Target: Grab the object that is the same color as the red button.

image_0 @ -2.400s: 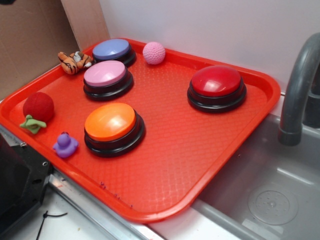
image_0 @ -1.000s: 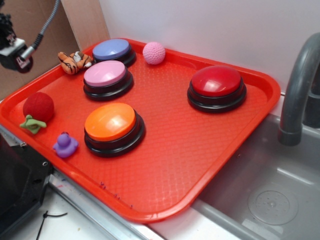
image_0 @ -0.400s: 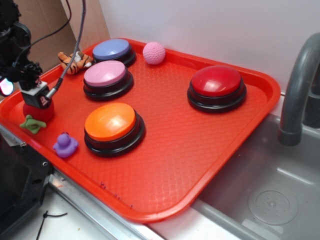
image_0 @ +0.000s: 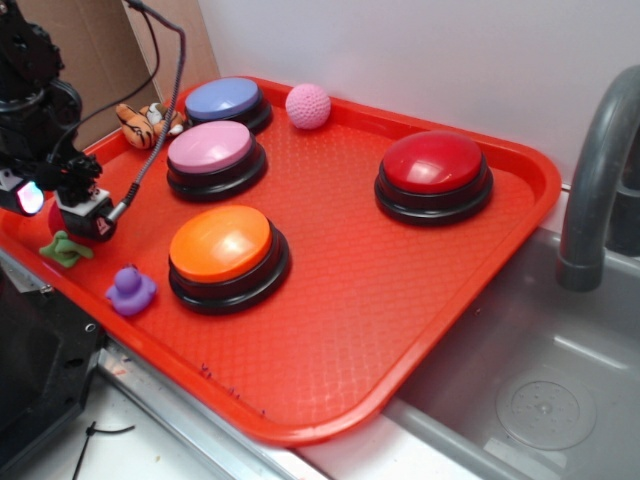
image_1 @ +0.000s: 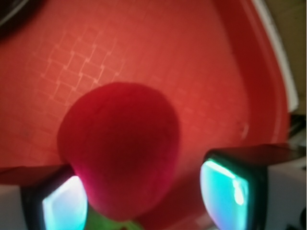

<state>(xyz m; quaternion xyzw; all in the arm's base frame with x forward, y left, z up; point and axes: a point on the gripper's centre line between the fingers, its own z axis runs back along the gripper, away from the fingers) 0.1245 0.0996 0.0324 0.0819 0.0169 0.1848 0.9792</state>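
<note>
Your gripper [image_1: 146, 199] is down over the ball [image_1: 120, 148] at the tray's [image_0: 400, 300] near-left corner, jaws spread, one finger [image_1: 230, 191] clear on one side, the other touching or nearly so. Nothing is clamped yet. From outside, the ball is mostly hidden behind the arm; its green leaf [image_0: 62, 247] and a red edge poke out. Here's your risk: the ball is soft and round and sits off-centre between the pads, so closing now could squeeze it sideways and roll it toward the tray lip. Pinch the leaf alone and it may slip free. The tray is textured red plastic; a duck [image_0: 130, 290] and orange button [image_0: 225, 250] sit nearby, the red button [image_0: 433, 170] well apart.
</note>
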